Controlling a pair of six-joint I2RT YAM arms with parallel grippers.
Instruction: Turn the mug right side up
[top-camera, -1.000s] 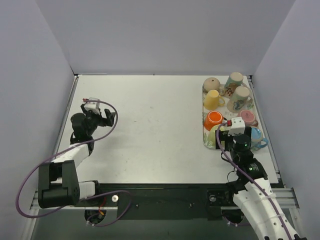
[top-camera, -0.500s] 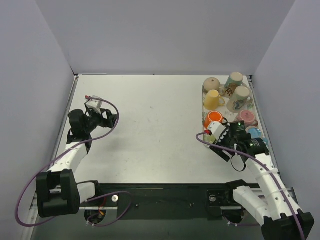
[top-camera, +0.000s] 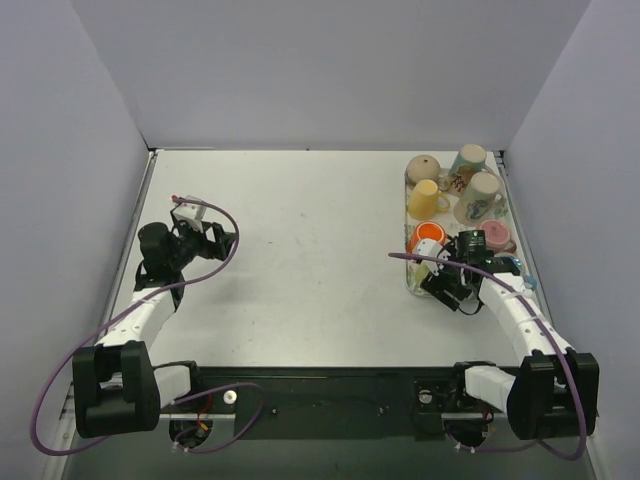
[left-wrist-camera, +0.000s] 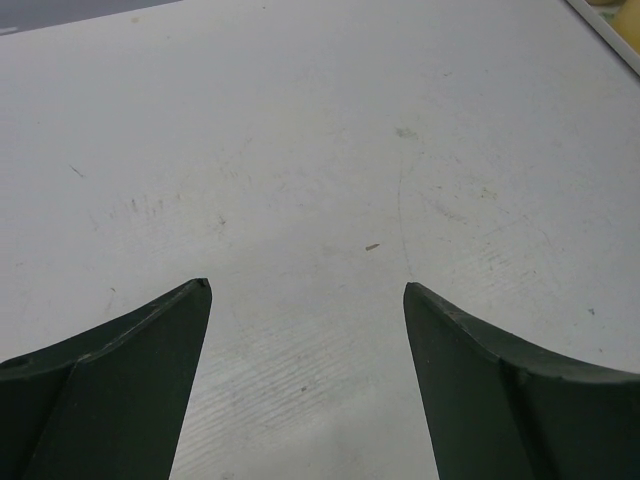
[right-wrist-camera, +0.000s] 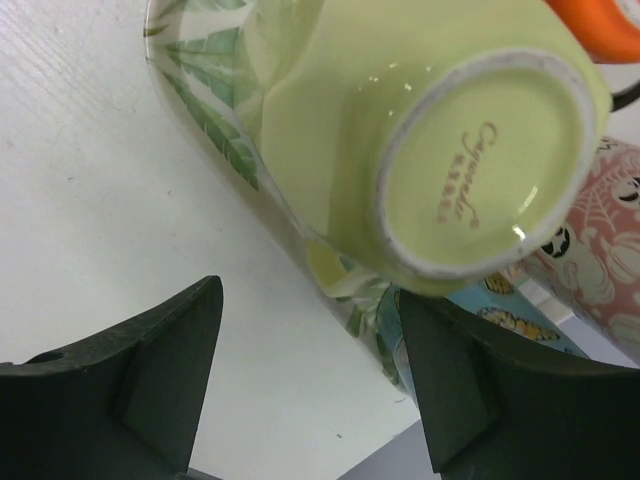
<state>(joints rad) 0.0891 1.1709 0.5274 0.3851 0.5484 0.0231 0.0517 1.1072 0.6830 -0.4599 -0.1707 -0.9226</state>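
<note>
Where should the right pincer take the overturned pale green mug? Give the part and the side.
Probably grip the pale green mug across its side wall just under the foot ring, coming from the table side at the tray's corner. Its base faces the right pincer, the handle shows at its lower edge, and the orange mug and pink mug crowd the far sides.

My fingers (right-wrist-camera: 150, 390) stand apart on the white counter (right-wrist-camera: 90, 190), just short of a pale green mug (right-wrist-camera: 480, 165), bottom up on a leaf-patterned tray (right-wrist-camera: 212, 128). An orange mug (right-wrist-camera: 600, 25) and a pink mug (right-wrist-camera: 598, 262) sit beside it.
</note>
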